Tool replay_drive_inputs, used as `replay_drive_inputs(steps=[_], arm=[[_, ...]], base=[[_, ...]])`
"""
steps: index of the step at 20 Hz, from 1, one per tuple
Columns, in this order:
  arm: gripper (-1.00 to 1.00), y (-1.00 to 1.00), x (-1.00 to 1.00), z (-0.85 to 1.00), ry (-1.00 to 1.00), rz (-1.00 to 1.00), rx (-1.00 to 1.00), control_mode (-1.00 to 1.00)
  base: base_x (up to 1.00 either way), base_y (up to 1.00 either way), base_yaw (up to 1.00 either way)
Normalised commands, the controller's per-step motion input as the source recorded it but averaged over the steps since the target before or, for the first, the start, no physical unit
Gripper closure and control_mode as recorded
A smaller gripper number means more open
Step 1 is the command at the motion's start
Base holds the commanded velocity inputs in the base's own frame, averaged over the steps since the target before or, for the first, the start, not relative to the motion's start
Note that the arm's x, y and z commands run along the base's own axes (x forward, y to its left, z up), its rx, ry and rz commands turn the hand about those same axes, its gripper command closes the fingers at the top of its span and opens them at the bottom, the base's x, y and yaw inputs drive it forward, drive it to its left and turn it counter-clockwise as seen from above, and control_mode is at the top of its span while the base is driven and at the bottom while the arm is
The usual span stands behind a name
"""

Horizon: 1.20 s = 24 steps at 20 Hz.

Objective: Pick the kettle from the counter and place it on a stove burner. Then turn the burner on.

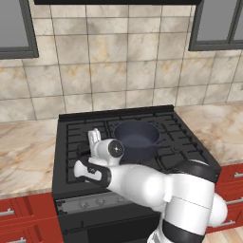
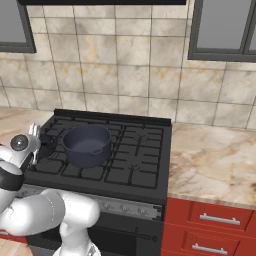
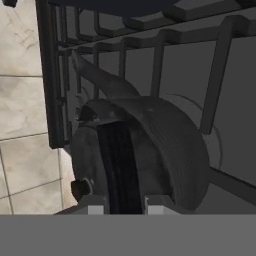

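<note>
The small black kettle (image 3: 160, 150) fills the hand view, lying over the grate bars of the black stove with its spout (image 3: 95, 75) pointing away. My gripper (image 3: 122, 207) is shut on its ribbed arched handle (image 3: 119, 160). Behind the kettle shows the round disc of the stove burner (image 3: 202, 125). From the base, the gripper (image 1: 95, 136) (image 2: 34, 131) hovers over the stove's left-front area, with a dark bit of the kettle (image 2: 48, 142) beside the hand. Whether the kettle rests on the bars, I cannot tell. The counter (image 1: 26, 152) (image 2: 215, 155) flanks the stove.
A larger dark grey two-handled pot (image 1: 136, 137) (image 2: 87, 145) stands on the grate just right of the gripper, close to the kettle. A row of knobs (image 1: 90, 204) (image 2: 125, 207) runs along the stove's front panel. Tiled wall rises behind.
</note>
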Motion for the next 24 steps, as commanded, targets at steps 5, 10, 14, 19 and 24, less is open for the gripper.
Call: replay_drive_inputs(steps=[5, 10, 14, 19, 24], arm=[[1.0, 0.06, 0.02, -0.26, 0.0, 0.0, 0.0, -1.0], [-1.0, 0.0, 0.0, -0.37, 0.01, 0.0, -0.01, -1.0], [-1.0, 0.0, 0.0, -0.29, 0.0, 0.0, 0.0, -1.0], [-1.0, 0.0, -0.04, -0.04, 0.0, 0.0, 0.0, -1.0], [-1.0, 0.0, -0.21, 0.01, 0.0, 0.0, 0.0, -1.0]], base=[[0.0, 0.0, 0.0], [0.0, 0.0, 0.0], [0.0, 0.0, 0.0], [0.0, 0.0, 0.0], [0.0, 0.0, 0.0]])
